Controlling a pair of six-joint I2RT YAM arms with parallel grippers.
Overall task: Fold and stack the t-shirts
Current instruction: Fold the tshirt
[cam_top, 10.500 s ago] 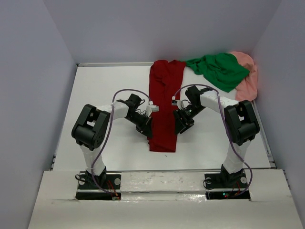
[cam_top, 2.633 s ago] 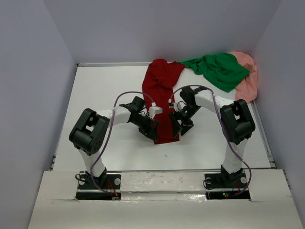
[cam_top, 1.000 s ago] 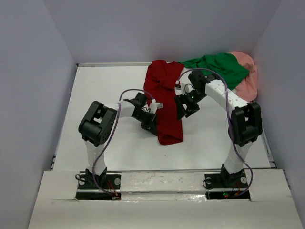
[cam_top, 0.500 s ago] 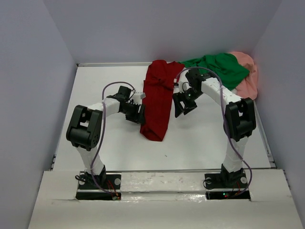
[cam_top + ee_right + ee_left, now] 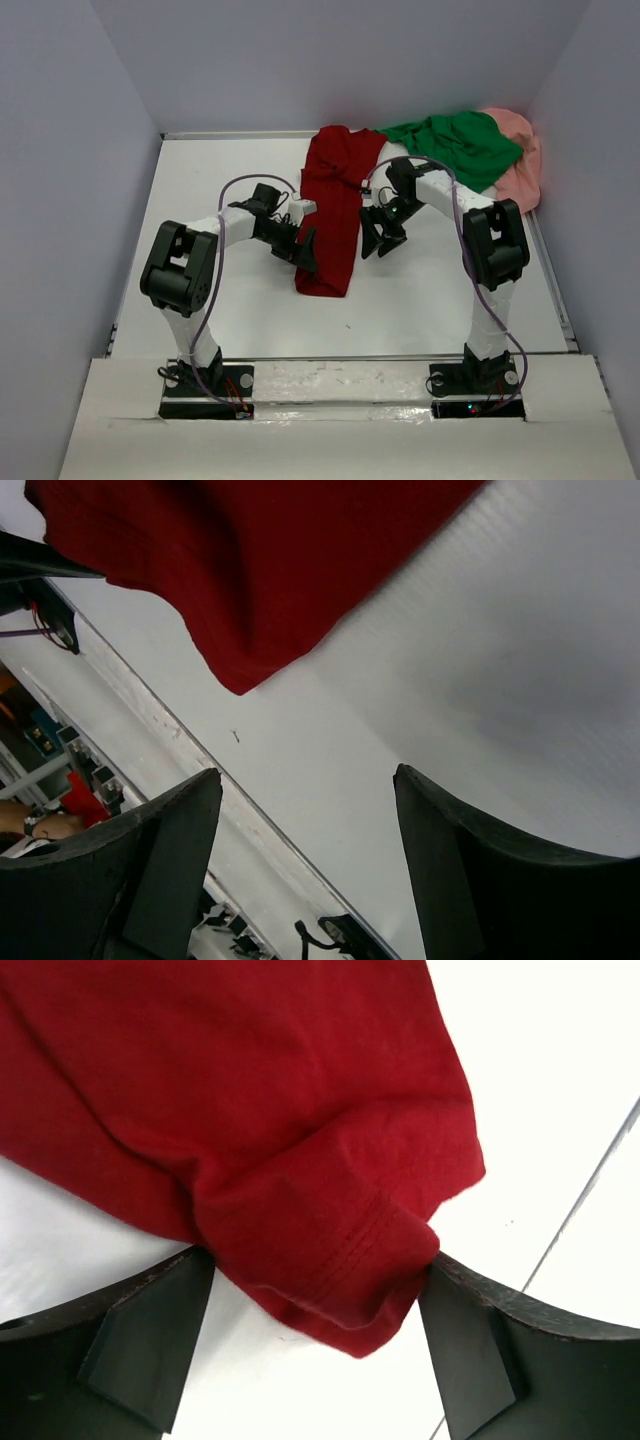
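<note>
The dark red t-shirt [image 5: 335, 200] lies as a long, narrow, rumpled strip down the middle of the white table [image 5: 210, 190], slanting slightly left at its near end. My left gripper [image 5: 308, 252] is open at the strip's near left edge. In the left wrist view a folded hem corner of the red t-shirt [image 5: 300, 1160] lies on the table between the wide-apart fingers of that gripper [image 5: 318, 1300]. My right gripper [image 5: 372, 240] hovers open just right of the strip, with only bare table between the fingers [image 5: 308, 810]; the red t-shirt [image 5: 250, 570] shows beyond them. The green t-shirt [image 5: 455, 145] and salmon pink t-shirt [image 5: 520, 170] are heaped at the back right.
Grey walls [image 5: 70, 180] close in the table on the left, back and right. A raised white ledge [image 5: 340, 375] along the near edge carries both arm bases. The green and pink heap touches the red shirt's far right corner.
My left gripper has opened and let go of the red t-shirt after pulling its near end leftward. The right gripper stayed open and drifted slightly farther back.
</note>
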